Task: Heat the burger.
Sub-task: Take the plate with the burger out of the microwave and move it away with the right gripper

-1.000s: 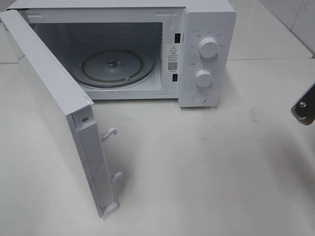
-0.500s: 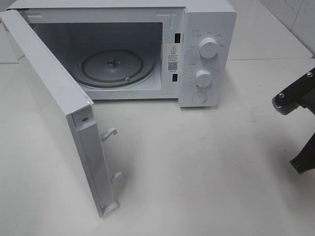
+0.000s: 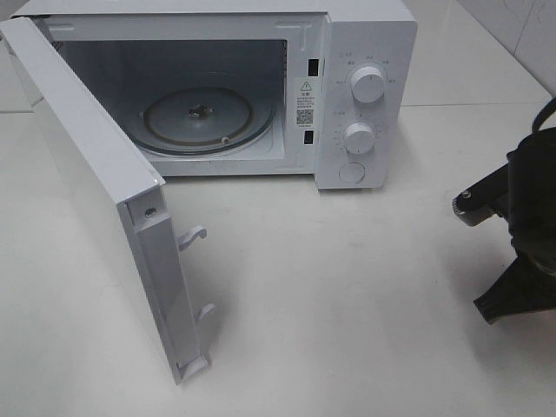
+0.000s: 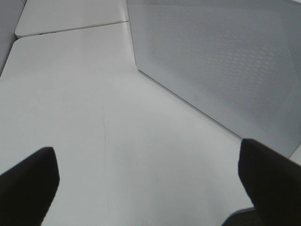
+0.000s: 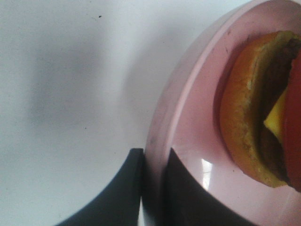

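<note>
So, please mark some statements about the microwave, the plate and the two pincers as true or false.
1. The microwave door is open. True.
2. The burger already sits on the turntable. False: the turntable is bare; the burger is on the pink plate.
3. The right pincer grips the plate's rim. True.
4. The left pincer is shut. False: it is open and holds nothing.

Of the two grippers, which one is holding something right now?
The right gripper: its fingers pinch the rim of the pink plate carrying the burger. The left gripper stands wide open over bare table.
</note>
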Controlling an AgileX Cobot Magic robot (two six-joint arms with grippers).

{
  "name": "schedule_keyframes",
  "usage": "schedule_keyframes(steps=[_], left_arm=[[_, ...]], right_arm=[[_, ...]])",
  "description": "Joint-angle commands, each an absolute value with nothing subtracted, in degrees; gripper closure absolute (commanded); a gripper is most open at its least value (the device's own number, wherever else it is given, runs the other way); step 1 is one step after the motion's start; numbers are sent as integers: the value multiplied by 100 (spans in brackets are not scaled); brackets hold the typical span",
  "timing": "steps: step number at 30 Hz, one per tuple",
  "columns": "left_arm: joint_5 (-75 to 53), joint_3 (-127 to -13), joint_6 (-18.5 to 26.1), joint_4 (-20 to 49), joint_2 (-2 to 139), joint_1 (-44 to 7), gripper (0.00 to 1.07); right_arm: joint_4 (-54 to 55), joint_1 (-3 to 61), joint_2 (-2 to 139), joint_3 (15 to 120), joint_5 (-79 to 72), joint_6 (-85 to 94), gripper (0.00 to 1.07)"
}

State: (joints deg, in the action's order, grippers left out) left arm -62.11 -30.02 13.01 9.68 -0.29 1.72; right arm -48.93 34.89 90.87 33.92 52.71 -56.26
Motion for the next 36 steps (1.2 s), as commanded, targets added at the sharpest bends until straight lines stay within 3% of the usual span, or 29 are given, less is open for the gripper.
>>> schedule_keyframes(steps=[1,16,28,33,35,36], left_arm=[[-6194,-2991,1278,1008,-138,172,10],[-6194,-2991,1278,1008,-138,172,10],[-6194,-2991,1278,1008,-138,172,10],[-6194,-2991,1278,1008,-138,172,10],[-6194,-2991,1278,1008,-138,172,10],[-6194,-2991,1278,1008,-138,172,10]], right_arm=[[-5225,3472,9270,3449,5397,-5804,106],[-5758,3472,10227,3449,5031,-7271,101],[-5775,3472,10709,3449,4830,-7426,98],[-5764,3472,10731,3449,4790,-7420,91],[-5689,3484,10691,3449,4773,-7299,80],[-5689,3484,10691,3449,4773,-7299,80]])
